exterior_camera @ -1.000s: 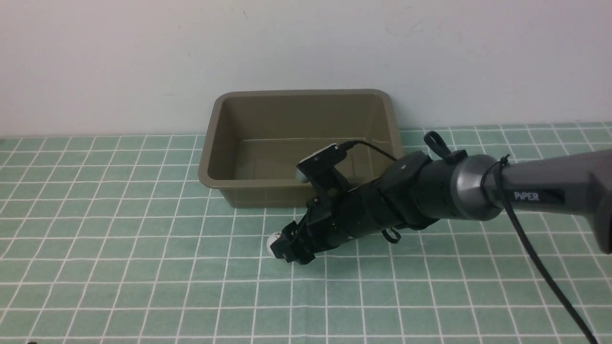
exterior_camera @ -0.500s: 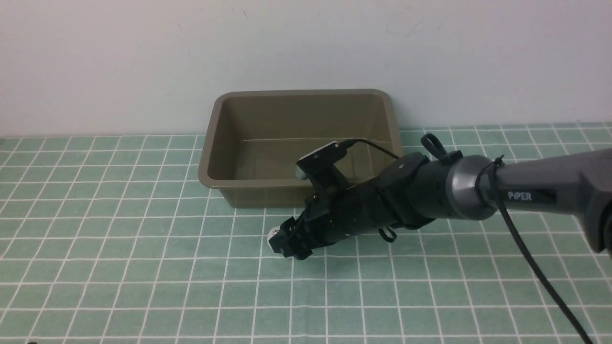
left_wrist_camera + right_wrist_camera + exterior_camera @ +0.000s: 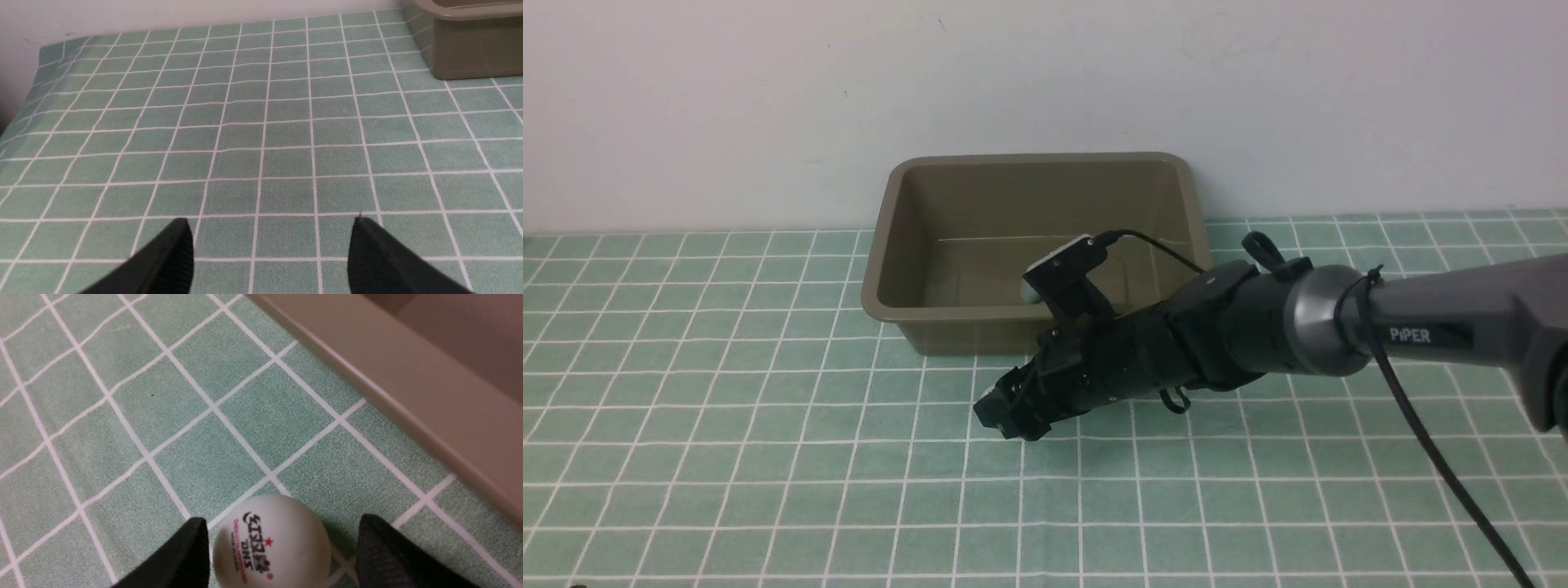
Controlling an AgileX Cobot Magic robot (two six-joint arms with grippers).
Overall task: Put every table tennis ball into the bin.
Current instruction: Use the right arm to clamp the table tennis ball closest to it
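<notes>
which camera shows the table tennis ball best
The right wrist view: the table tennis ball sits large between the fingers of the right gripper, with its printed logo readable. In the front view the gripper hides it completely. The left wrist view shows only mat and a corner of the bin.

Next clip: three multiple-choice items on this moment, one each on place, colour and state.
1. Where is the ball? A in the bin; B between the fingers of the right gripper, outside the bin; C under the left gripper.
2. Bin colour? A blue; B white; C olive-brown.
3. The left gripper is: A open, empty; B shut on the ball; C shut on the bin.
Key: B, the right wrist view shows fingers flanking it; C, front view; A, only cloth between its fingers.
</notes>
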